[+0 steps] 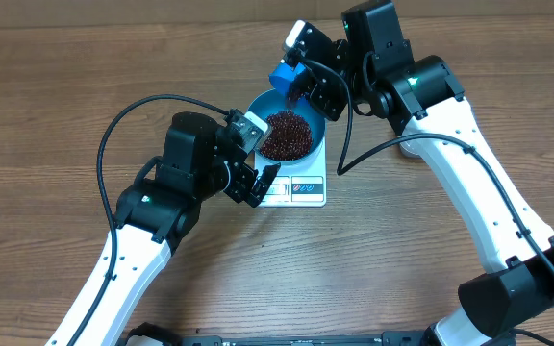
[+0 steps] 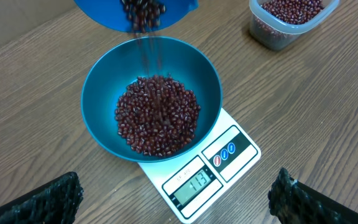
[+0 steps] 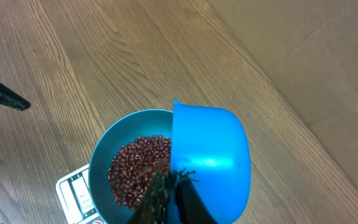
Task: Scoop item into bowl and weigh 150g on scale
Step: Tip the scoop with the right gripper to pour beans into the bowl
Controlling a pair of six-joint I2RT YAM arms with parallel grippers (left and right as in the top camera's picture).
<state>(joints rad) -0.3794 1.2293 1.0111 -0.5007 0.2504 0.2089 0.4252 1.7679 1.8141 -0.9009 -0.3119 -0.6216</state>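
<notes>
The right claw point(image 3: 166, 202) is clamped on the blue scoop point(image 3: 210, 155), tipped above the teal bowl point(image 2: 98, 93), red-brown beans point(image 2: 157, 115) spilling into the heap inside. The bowl sits on the white scale point(image 2: 229, 155); the left claw point(image 1: 258, 185) gapes wide beside it.

Over the bowl: a tilted blue plastic scoop point(image 3: 210, 155), clamped in the right end effector point(image 3: 169, 194), hangs above the far rim of the round teal-blue bowl point(image 2: 98, 99), and dark red-brown beans point(image 2: 157, 115) fall through the gap.
Bowl's near side: the left end effector point(image 1: 256, 186), fingers spread wide, is over the display edge of the flat white square scale point(image 2: 229, 155).
Beyond the bowl, to the right: a clear rectangular plastic tub point(image 2: 291, 22) stands apart.
Left of the bowl: open wooden worktop point(image 1: 65, 96).
</notes>
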